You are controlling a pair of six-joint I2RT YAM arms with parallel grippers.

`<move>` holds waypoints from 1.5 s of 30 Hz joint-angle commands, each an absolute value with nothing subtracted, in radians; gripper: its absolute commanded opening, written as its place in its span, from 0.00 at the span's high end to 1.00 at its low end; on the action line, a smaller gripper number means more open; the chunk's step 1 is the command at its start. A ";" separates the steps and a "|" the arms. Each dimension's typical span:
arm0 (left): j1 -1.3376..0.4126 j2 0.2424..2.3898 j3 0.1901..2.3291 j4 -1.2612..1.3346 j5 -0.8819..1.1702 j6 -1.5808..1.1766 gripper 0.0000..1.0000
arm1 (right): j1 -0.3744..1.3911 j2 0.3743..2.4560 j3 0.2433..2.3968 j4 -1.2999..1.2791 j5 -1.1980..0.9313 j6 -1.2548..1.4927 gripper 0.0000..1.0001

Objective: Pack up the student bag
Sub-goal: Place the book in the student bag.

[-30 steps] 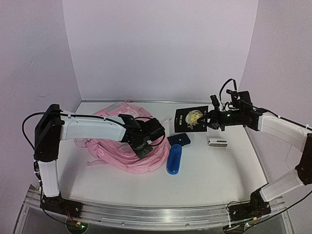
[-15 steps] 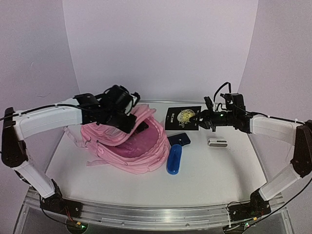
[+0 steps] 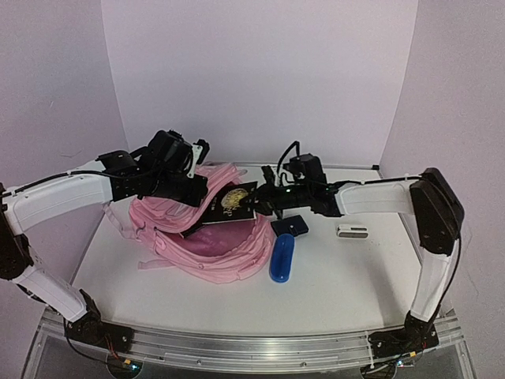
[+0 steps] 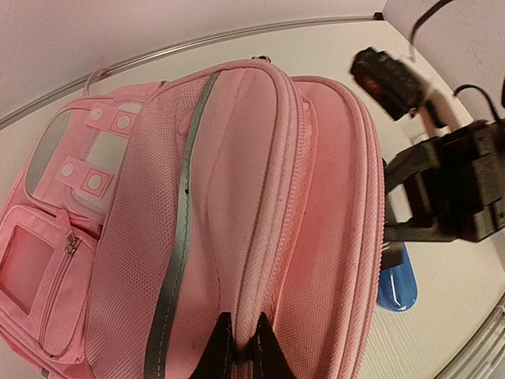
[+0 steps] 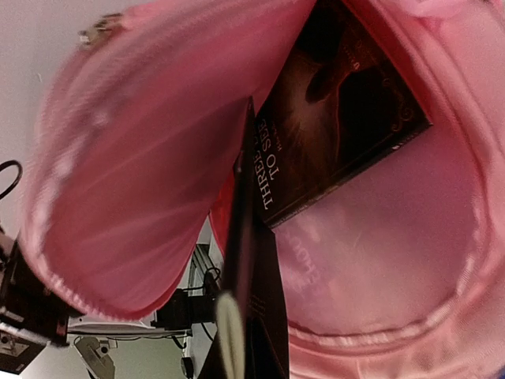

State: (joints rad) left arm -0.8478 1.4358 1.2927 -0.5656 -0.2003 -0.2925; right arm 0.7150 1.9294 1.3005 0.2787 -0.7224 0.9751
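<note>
Backpack (image 3: 207,254) lies under the left gripper (image 3: 192,189), long axis running left to right, open mouth turned toward the right gripper (image 3: 263,203). Left gripper is pinched closed on the mouth's upper zip rim, holding it raised. Right gripper is clamped on a black book (image 3: 231,202) just ahead of its fingertips, partly inside the mouth. Another book already inside reads "THREE … TO SEE"; the rest is illegible. Pink lining beyond the book.

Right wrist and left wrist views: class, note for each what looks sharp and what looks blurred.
Right wrist view: the title lettering of the book already in the bag is readable, while the student bag's near flap on the left is smeared. Left wrist view: the student bag's mesh and zip are crisp; the right arm at the top right is out of focus.
</note>
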 commanded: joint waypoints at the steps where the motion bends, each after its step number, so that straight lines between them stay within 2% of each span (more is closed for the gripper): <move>1: -0.848 1.352 1.296 -0.430 -0.191 -0.324 1.00 | 0.793 2.141 1.515 0.390 -0.634 1.169 1.00; 2: -0.847 1.350 1.291 -0.429 -0.191 -0.324 1.00 | 0.808 2.187 1.568 0.392 -0.640 1.187 0.95; 3: -0.847 1.346 1.288 -0.430 -0.194 -0.325 1.00 | 0.820 2.220 1.611 0.390 -0.635 1.188 0.85; 5: -0.845 1.335 1.279 -0.437 -0.201 -0.330 1.00 | 0.827 2.238 1.635 0.383 -0.604 1.178 0.55; 6: -0.845 1.327 1.272 -0.437 -0.204 -0.332 1.00 | 0.825 2.231 1.630 0.373 -0.586 1.167 0.45; 10: -0.840 1.290 1.231 -0.425 -0.207 -0.343 1.00 | 0.819 2.139 1.576 0.262 -0.510 1.040 0.22; 11: -0.838 1.287 1.225 -0.422 -0.206 -0.345 1.00 | 0.819 2.113 1.556 0.240 -0.491 1.023 0.13; 13: -0.836 1.290 1.221 -0.427 -0.207 -0.347 1.00 | 0.820 2.054 1.526 0.187 -0.447 0.975 0.05; 19: -0.831 1.313 1.225 -0.456 -0.213 -0.352 1.00 | 0.818 1.926 1.477 0.021 -0.324 0.838 0.02; 25: -0.830 1.331 1.231 -0.499 -0.199 -0.336 1.00 | 0.798 1.858 1.428 -0.067 -0.364 0.693 0.02; 27: -0.829 1.328 1.218 -0.494 -0.192 -0.335 1.00 | 0.793 1.868 1.420 -0.071 -0.413 0.679 0.06; 30: -0.829 1.330 1.208 -0.485 -0.186 -0.336 1.00 | 0.798 1.920 1.425 -0.049 -0.511 0.725 0.19; 35: -0.828 1.325 1.225 -0.496 -0.186 -0.339 1.00 | 0.801 1.980 1.448 -0.047 -0.543 0.754 0.28; 41: -0.828 1.305 1.211 -0.490 -0.186 -0.341 1.00 | 0.803 1.933 1.378 -0.079 -0.505 0.711 0.28; 45: -0.828 1.316 1.207 -0.486 -0.172 -0.340 1.00 | 0.822 2.004 1.399 -0.077 -0.517 0.724 0.33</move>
